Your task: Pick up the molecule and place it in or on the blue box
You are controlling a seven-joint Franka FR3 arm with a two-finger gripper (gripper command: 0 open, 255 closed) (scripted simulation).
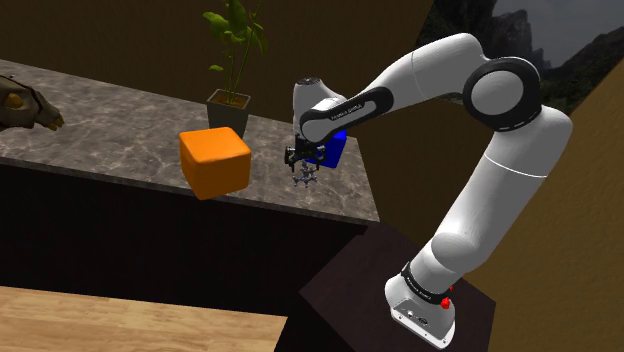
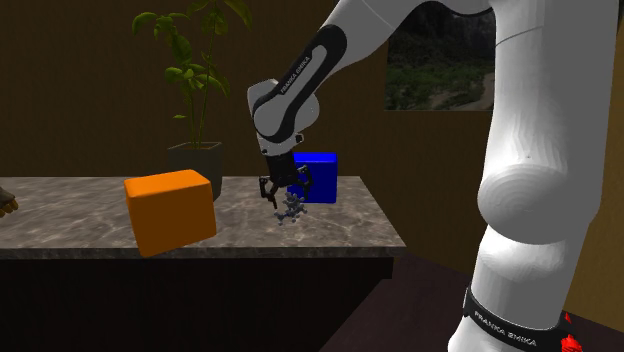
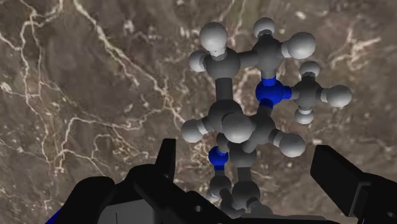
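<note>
Jaws: wide, straddling the molecule (image 3: pixel 245 127), not touching it.
Blue box (image 1: pixel 338 150): shoulder view, 1 o'clock of molecule, just behind.
Orange cube (image 1: pixel 214 162): 9 o'clock, apart.

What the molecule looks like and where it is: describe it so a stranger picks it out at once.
On the brown marbled countertop, find the solid blue box near its end. Right beside it, under the black claw, is the small ball-and-stick molecule model. Unlike the blocky orange cube nearby, it is a cluster of grey balls, some blue, joined by sticks.
</note>
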